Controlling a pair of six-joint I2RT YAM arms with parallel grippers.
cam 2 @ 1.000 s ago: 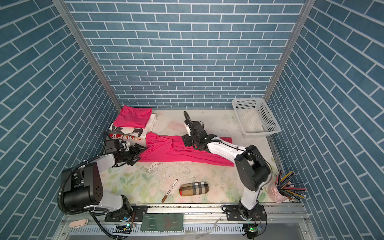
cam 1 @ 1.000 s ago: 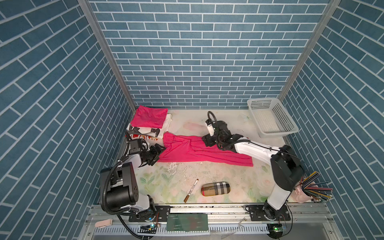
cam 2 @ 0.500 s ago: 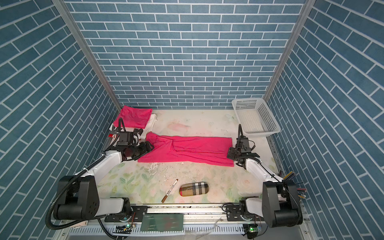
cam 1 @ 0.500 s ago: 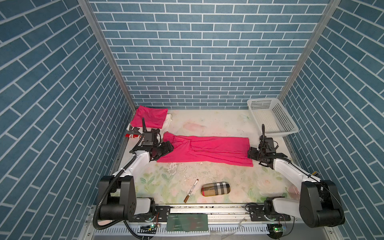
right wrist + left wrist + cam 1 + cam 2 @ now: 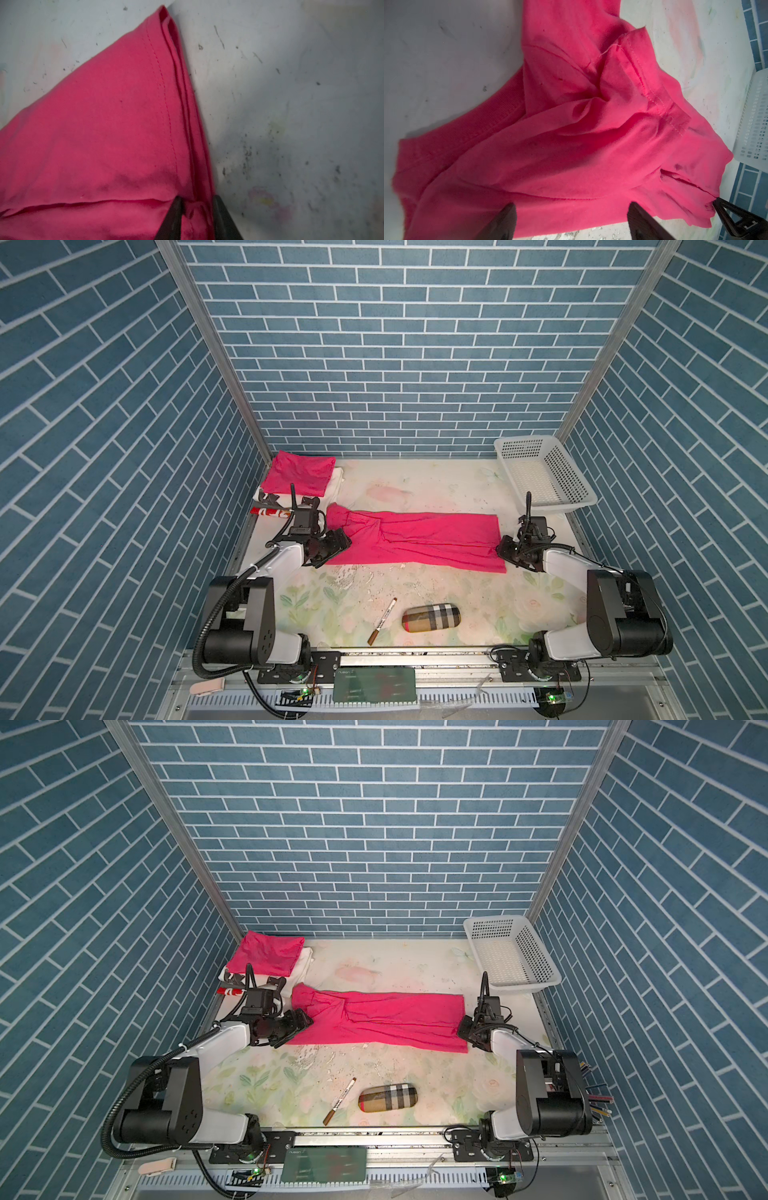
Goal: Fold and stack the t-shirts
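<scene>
The spread t-shirt [image 5: 415,541] lies long across the middle of the table [image 5: 415,485]. Its crumpled collar end is toward the left arm and its straight hem is toward the right arm. The left gripper [image 5: 572,209] stands over the collar end with the jaws wide apart. The wrist view shows pink fabric under the gap, but nothing is pinched. The right gripper [image 5: 197,209] is narrow, and its two fingers [image 5: 173,220] squeeze a small bunch of the hem corner between them.

A folded t-shirt [image 5: 301,472] rests on a white cloth [image 5: 337,485] in the far left corner, just behind the left gripper. A white basket [image 5: 524,441] stands in the far right corner, near the right arm but apart from the shirt. On the near side, between the shirt and the arm bases, a marker [image 5: 382,620] and a plaid case [image 5: 431,617] lie beside each other, well apart from the fabric. Only the two grippers are at the spread t-shirt
</scene>
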